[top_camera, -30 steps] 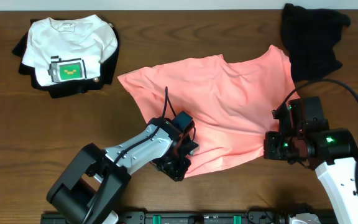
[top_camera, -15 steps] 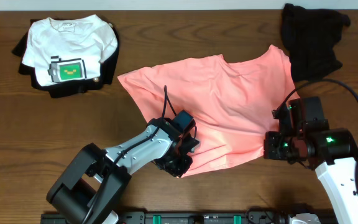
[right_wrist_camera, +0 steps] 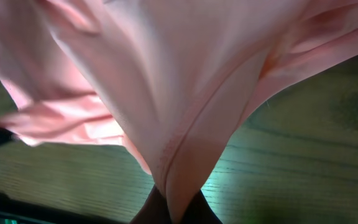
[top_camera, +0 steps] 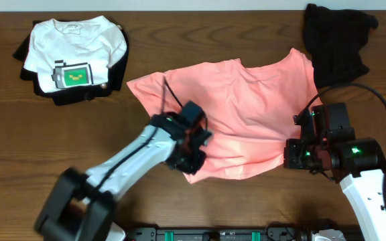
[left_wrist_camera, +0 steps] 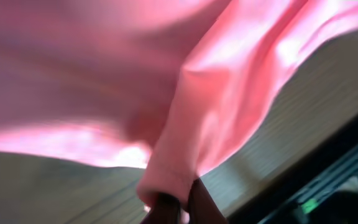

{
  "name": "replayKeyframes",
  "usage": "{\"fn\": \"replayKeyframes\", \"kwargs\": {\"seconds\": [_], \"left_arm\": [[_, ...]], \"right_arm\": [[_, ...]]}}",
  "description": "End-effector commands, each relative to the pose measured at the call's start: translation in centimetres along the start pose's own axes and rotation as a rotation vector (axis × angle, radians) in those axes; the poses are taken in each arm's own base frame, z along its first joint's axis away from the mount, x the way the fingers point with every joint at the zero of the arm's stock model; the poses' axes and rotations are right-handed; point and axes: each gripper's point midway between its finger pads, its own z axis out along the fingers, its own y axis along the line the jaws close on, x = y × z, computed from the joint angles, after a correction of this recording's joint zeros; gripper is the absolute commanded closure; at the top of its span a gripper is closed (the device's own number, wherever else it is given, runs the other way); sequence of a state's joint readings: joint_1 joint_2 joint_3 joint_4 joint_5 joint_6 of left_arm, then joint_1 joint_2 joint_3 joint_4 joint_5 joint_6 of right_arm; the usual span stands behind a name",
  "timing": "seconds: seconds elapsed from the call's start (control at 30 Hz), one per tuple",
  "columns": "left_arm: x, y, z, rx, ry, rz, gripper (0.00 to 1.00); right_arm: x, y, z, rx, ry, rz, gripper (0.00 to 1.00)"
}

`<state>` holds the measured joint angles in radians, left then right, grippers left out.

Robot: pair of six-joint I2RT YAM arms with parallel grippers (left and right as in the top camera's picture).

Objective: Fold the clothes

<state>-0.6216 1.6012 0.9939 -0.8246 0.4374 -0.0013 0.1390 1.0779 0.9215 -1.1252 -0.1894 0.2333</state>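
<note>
The left gripper (left_wrist_camera: 176, 208) is fully closed, pinching a bunched fold of the salmon-pink T-shirt (top_camera: 246, 114) at its near hem. The left wrist view shows the cloth rising out of the closed fingertips in a soft rounded ridge. The right gripper (right_wrist_camera: 176, 211) is likewise clamped shut on the same shirt, at the hem on the right-hand side, where a stitched seam runs down into the pinch.

Between the two grips the fabric hangs in loose, shallow drapes. It looks thin, matte and limp, probably light cotton, so it should sag and wrinkle instead of holding a line. It is likely to follow whichever grip leads. Hem corners and seams, where the cloth is doubled, look like the surest places to hold it.

The shirt lies spread across the middle of the desk (top_camera: 45, 147), reaching toward the far right corner, with no print showing. A crumpled black garment (top_camera: 334, 40) lies at that corner, touching the shirt's edge. Near the far left corner a white T-shirt (top_camera: 72, 47) with a small pixel-style graphic lies folded on a dark garment (top_camera: 116, 70).
</note>
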Motion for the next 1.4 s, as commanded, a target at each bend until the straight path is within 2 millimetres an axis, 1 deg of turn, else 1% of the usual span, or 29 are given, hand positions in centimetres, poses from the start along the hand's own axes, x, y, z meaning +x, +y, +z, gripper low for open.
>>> {"fn": "replayKeyframes", "kwargs": {"seconds": [0.0,0.27,0.33,0.43,0.57,0.67,0.73,0.87,0.97,1.07,1.23,1.27,1.33,1.37], "left_arm": [[-1.3,0.1,-3.8,-0.01,-0.124,-0.008,0.94],[-0.4,2.5,-10.0,-0.114,-0.314,-0.096,0.94],[-0.3,2.8,-11.3,-0.122,-0.366,-0.117,0.94],[-0.2,3.2,-12.7,-0.123,-0.42,-0.153,0.94],[0.1,3.4,-13.8,-0.128,-0.46,-0.173,0.94],[0.2,3.8,-14.3,-0.143,-0.48,-0.193,0.94],[0.3,4.2,-14.5,-0.164,-0.487,-0.202,0.94],[0.3,4.1,-14.6,-0.161,-0.493,-0.211,0.94],[0.3,4.1,-14.6,-0.16,-0.493,-0.214,0.94],[0.3,4.3,-14.6,-0.168,-0.492,-0.216,0.94],[0.2,4.8,-14.5,-0.193,-0.494,-0.227,0.94],[0.2,5.3,-14.5,-0.215,-0.491,-0.242,0.94],[0.2,5.8,-14.4,-0.237,-0.485,-0.254,0.94],[0.2,6.1,-14.3,-0.254,-0.48,-0.271,0.94]], "right_arm": [[-0.7,0.1,-0.7,-0.006,-0.03,-0.008,0.99],[-0.7,0.2,-0.6,-0.007,-0.029,0.001,0.99],[-0.7,0.2,-0.6,-0.012,-0.028,0.015,0.99],[-0.6,0.3,-0.7,-0.015,-0.028,0.038,0.99],[-0.6,0.3,-1.7,-0.014,-0.06,0.065,0.99],[-0.2,-0.7,-2.8,0.042,-0.083,0.105,0.99],[0.4,-1.1,-3.4,0.069,-0.079,0.125,0.99],[1.7,-1.4,-3.7,0.079,-0.049,0.144,0.99],[1.9,-1.5,-3.6,0.084,-0.036,0.145,0.99],[0.5,-1.2,-3.3,0.073,-0.071,0.114,0.99],[-4.1,-0.3,-2.1,0.046,-0.176,0.029,0.99],[-5.3,-0.1,-1.4,0.038,-0.192,0.002,0.99],[-6.7,0.2,-0.4,0.032,-0.202,-0.031,0.99],[-7.5,0.5,0.4,0.03,-0.205,-0.052,0.99]]}}
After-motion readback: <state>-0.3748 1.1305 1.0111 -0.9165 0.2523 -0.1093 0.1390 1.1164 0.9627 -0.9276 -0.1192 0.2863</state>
